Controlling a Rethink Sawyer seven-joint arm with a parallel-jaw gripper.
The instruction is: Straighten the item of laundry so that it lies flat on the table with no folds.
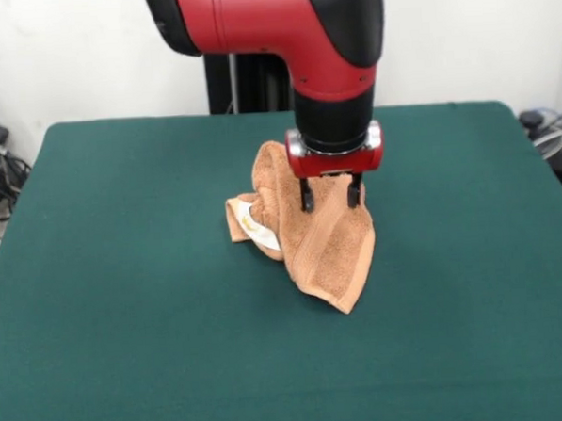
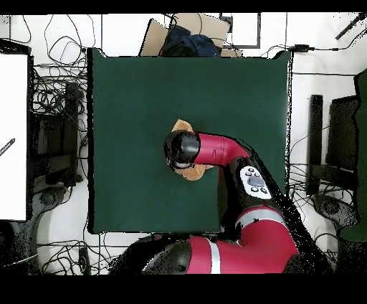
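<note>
From above, the arm (image 2: 215,154) hid most of the towel (image 2: 188,172). The front view showed the towel (image 1: 325,241) crumpled mid-table (image 1: 127,322), white label (image 1: 260,232) exposed, and the gripper (image 1: 330,197) apparently parted, fingertips against the cloth.

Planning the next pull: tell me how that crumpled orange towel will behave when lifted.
The towel is probably floppy: it lies bunched in soft folds under the pincer. Lifted by one point, it would likely drape and hang. Its looped terry probably grips the table cloth, dragging rather than sliding.
</note>
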